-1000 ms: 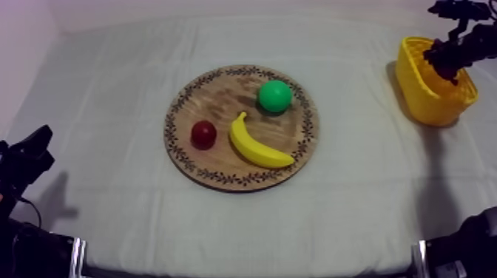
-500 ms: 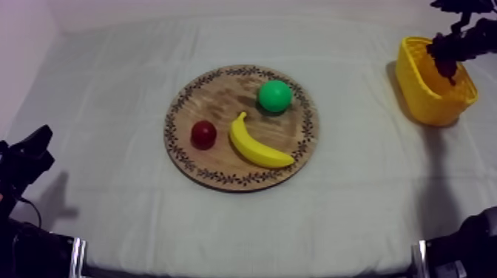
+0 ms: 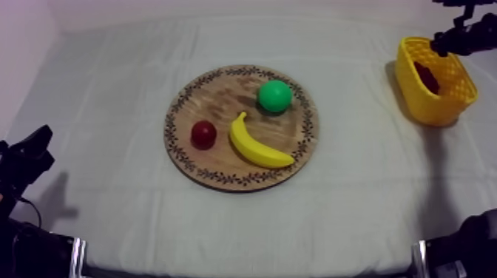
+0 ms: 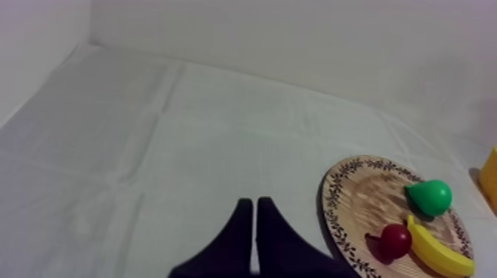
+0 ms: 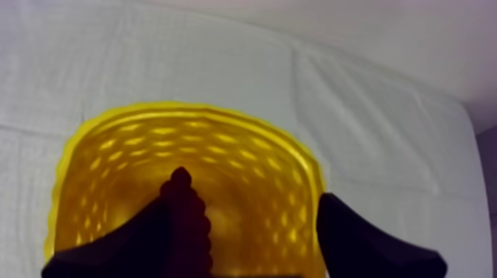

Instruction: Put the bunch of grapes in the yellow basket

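The dark red bunch of grapes lies inside the yellow basket at the table's right. My right gripper hovers just above the basket's far rim. Seen from the right wrist, that gripper is open over the basket, and the grapes rest on the basket floor close to one finger. My left gripper sits low at the left edge, far from the wooden board. Its fingers lie together as a narrow wedge over bare cloth.
The round board in the table's middle carries a green pear, a small red fruit and a banana. Open cloth lies between board and basket.
My right gripper has lifted up and back out of the basket. The grapes that it covered now lie free in the basket. The left arm is still.
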